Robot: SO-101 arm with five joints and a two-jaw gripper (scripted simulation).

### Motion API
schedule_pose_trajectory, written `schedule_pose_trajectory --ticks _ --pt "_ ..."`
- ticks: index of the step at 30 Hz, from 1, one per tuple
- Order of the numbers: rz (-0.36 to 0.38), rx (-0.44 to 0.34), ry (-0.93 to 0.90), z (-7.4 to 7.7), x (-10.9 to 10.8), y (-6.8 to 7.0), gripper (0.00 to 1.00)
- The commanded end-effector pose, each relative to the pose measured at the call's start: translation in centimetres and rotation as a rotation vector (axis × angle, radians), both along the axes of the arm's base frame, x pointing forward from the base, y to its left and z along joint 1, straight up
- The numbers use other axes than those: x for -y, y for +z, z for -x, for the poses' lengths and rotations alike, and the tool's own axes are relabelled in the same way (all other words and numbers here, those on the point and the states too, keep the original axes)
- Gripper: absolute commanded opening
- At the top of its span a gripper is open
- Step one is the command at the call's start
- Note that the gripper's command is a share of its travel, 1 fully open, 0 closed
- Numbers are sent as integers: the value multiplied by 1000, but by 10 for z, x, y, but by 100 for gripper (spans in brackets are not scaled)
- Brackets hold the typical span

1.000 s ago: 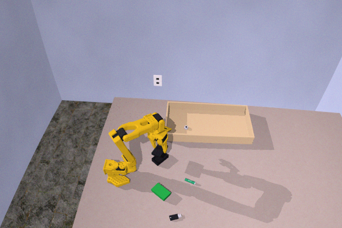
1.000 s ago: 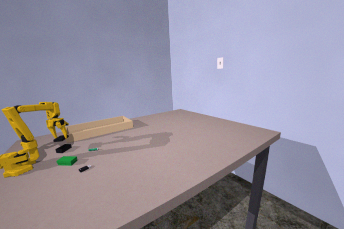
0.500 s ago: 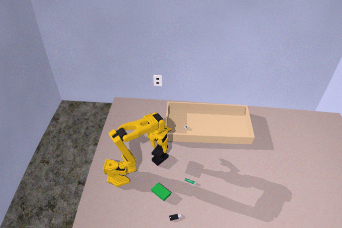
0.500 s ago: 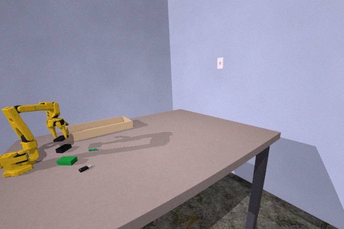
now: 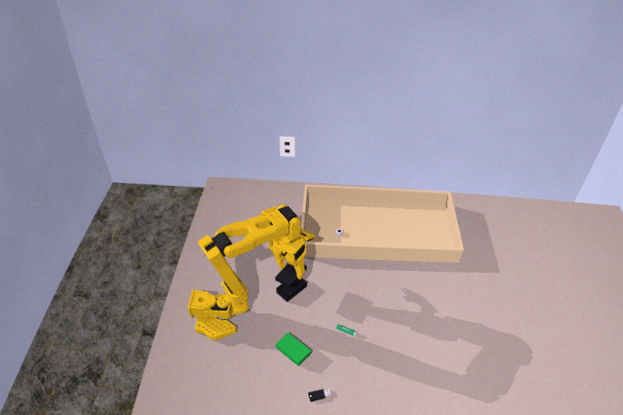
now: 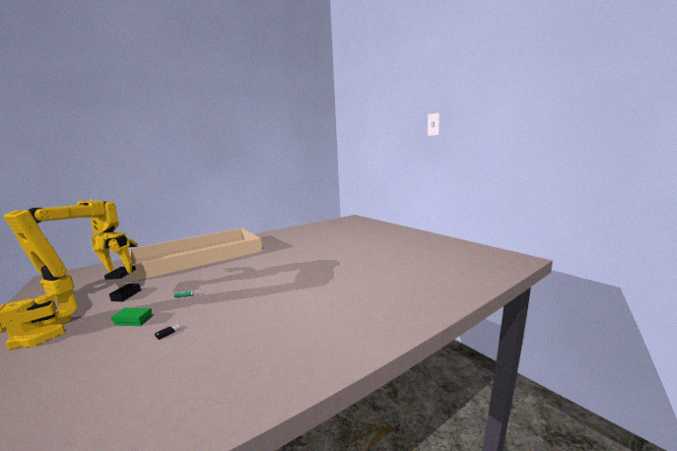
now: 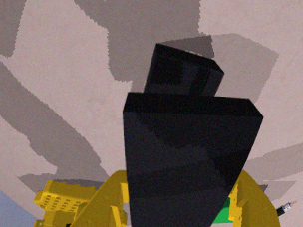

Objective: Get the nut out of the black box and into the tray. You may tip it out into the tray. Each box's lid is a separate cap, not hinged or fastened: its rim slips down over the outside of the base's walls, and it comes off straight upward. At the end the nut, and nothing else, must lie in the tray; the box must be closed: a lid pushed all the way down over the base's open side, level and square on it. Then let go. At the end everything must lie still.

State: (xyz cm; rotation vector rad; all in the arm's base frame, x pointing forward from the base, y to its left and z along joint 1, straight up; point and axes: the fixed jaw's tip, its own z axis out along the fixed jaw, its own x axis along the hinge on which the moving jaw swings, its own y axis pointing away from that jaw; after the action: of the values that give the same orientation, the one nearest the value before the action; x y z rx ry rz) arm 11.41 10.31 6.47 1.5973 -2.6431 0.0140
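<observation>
My gripper [image 5: 292, 266] is shut on a flat black box part, which looks like the lid [image 5: 287, 276], and holds it a little above the table, just left of the tray's near left corner. The other black part, which looks like the open base [image 5: 291, 290], rests on the table right below and slightly in front. In the wrist view the lid [image 7: 189, 157] fills the space between my fingers and the base [image 7: 182, 72] lies beyond it. The small white nut [image 5: 338, 232] lies inside the tan tray [image 5: 385, 225], near its left end.
A closed green box [image 5: 293, 348] lies in front of the arm. A small green cylinder [image 5: 345, 330] lies to its right. A black USB stick [image 5: 318, 394] lies nearer the front edge. The tray's left wall stands close beside my gripper.
</observation>
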Motion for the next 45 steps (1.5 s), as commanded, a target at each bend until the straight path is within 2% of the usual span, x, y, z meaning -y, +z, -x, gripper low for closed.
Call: schedule_pose_trajectory --ticks 1,12,45 --pt "-35 42 -20 -6 -7 5 21" --pt "-33 43 -116 -6 -9 5 21" --pt "-33 43 -119 -7 -9 4 21"
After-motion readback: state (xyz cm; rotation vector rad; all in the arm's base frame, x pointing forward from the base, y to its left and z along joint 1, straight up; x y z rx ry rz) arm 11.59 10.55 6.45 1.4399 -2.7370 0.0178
